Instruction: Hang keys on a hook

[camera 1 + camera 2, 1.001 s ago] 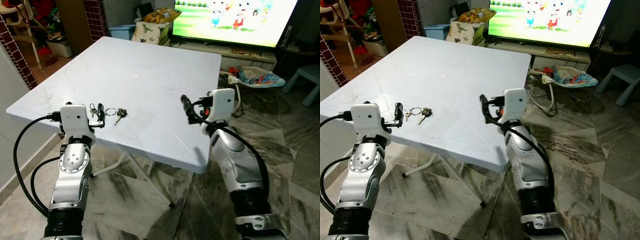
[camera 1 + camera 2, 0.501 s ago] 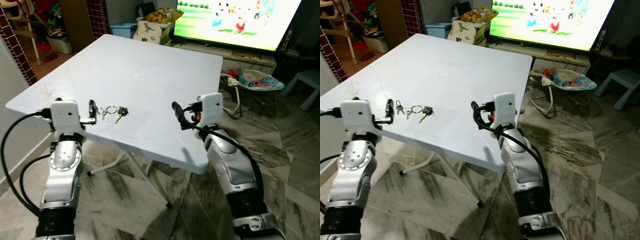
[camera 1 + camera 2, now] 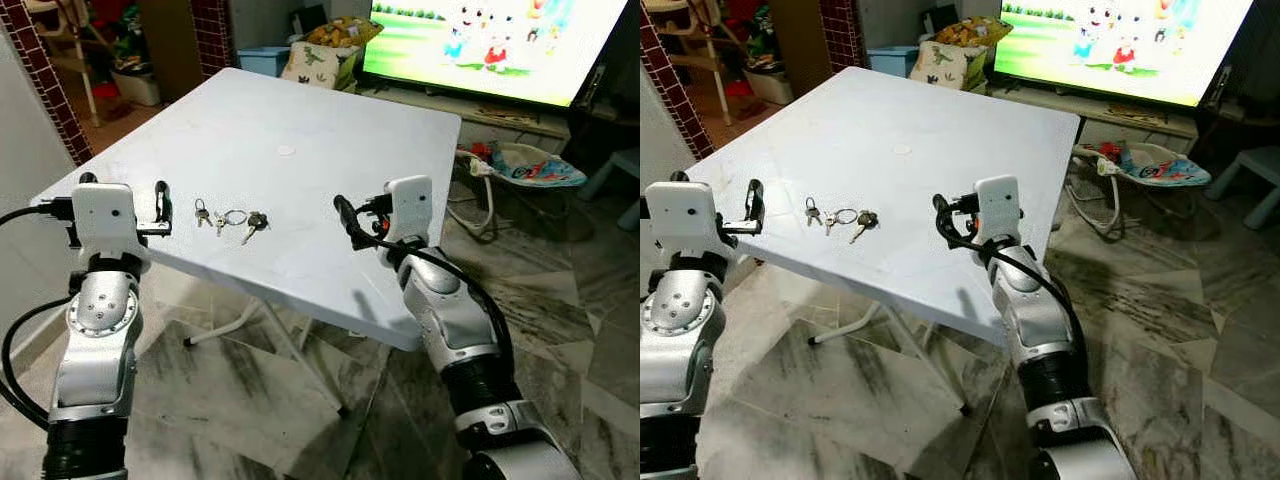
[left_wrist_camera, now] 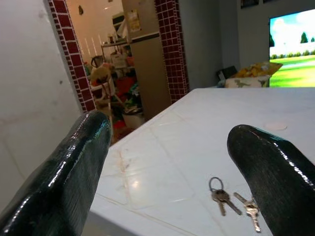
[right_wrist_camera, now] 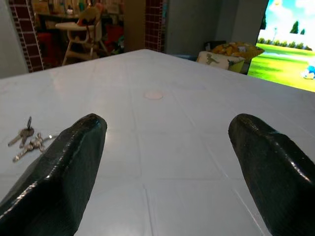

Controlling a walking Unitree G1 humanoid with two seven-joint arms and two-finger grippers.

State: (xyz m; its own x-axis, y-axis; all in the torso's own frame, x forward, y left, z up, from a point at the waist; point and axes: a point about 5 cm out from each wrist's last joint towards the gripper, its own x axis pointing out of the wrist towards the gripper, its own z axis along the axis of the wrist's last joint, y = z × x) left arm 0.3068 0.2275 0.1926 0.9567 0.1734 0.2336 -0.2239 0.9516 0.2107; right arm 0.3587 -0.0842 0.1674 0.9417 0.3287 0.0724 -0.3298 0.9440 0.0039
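I see the keys (image 3: 228, 217) lying flat on the white table (image 3: 300, 120) left of the middle of the frame, between my left gripper (image 3: 161, 203) and my right gripper (image 3: 346, 216), and both grippers have their black fingers wide apart, holding nothing.

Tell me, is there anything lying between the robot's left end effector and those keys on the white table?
Nothing visible does. The left end effector hovers open near the table's near-left edge, and the keys lie just beyond it on bare tabletop. The right end effector is open, off to the other side.
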